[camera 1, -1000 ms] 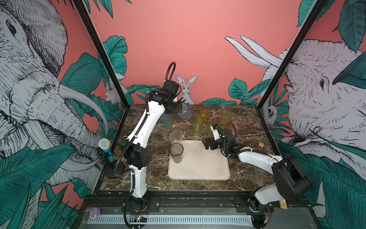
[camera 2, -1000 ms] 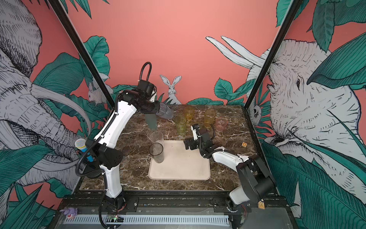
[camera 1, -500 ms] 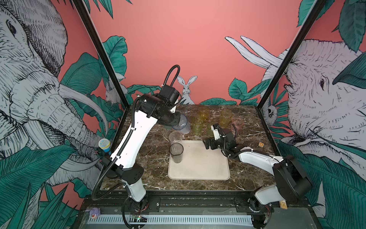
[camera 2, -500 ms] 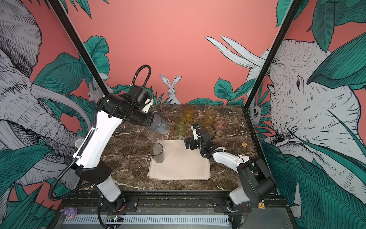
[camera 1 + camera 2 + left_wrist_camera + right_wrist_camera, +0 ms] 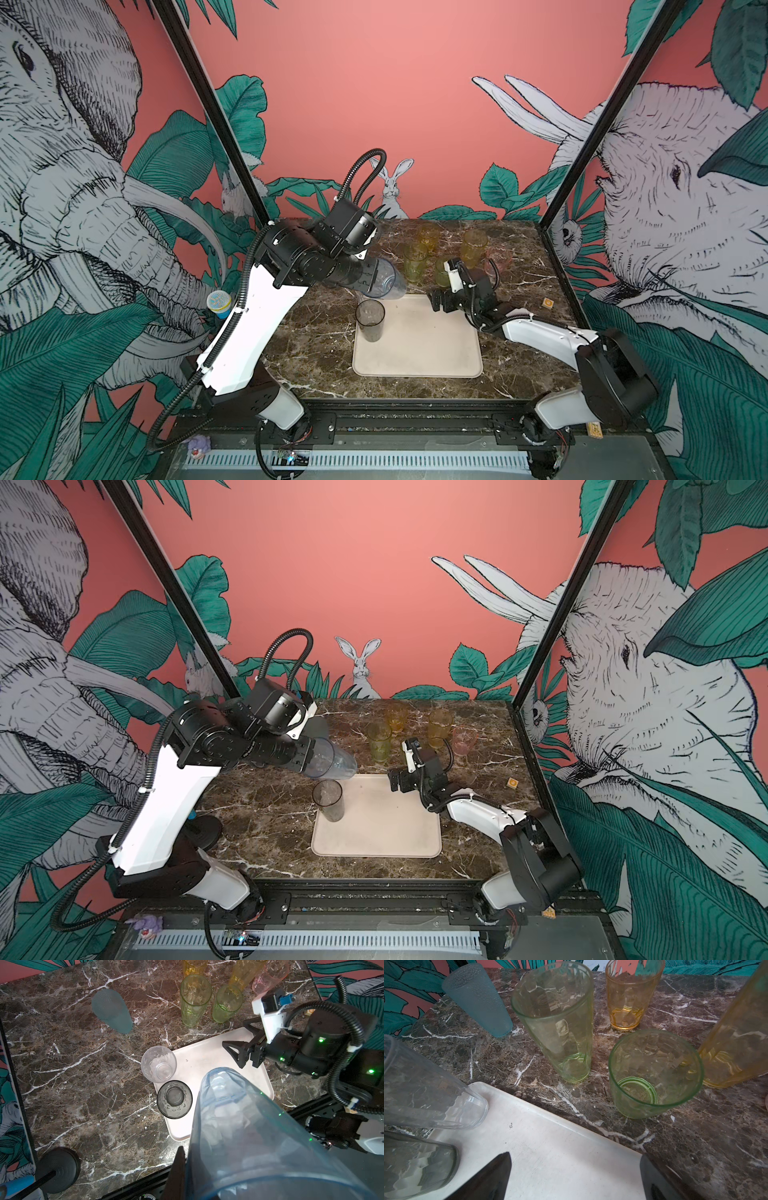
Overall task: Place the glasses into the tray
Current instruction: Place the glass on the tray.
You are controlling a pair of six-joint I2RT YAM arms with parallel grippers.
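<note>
One cream tray point(image 5: 436, 353) lies nearest on the marble table point(image 5: 316, 353), its middle and right side open. Nine tumblers in all. A smoky grey tumbler point(image 5: 370, 320) stands at the tray's left edge, and a clear tumbler point(image 5: 159, 1064) on its far left corner. Above them, the left gripper point(image 5: 368, 277) clamps a tilted blue tumbler point(image 5: 380, 279). The right gripper point(image 5: 437, 300) hovers over the tray's far right corner, spread wide and holding nothing. Beyond stand six more: teal tumbler point(image 5: 112, 1013), tall green tumbler point(image 5: 556, 1022), short green tumbler point(image 5: 654, 1072), amber tumbler point(image 5: 629, 995), yellow tumbler point(image 5: 741, 1032), pink tumbler point(image 5: 270, 976).

Blue glass point(image 5: 249, 1126), cream tray point(image 5: 424, 345), white-veined brown table point(image 5: 316, 332).
</note>
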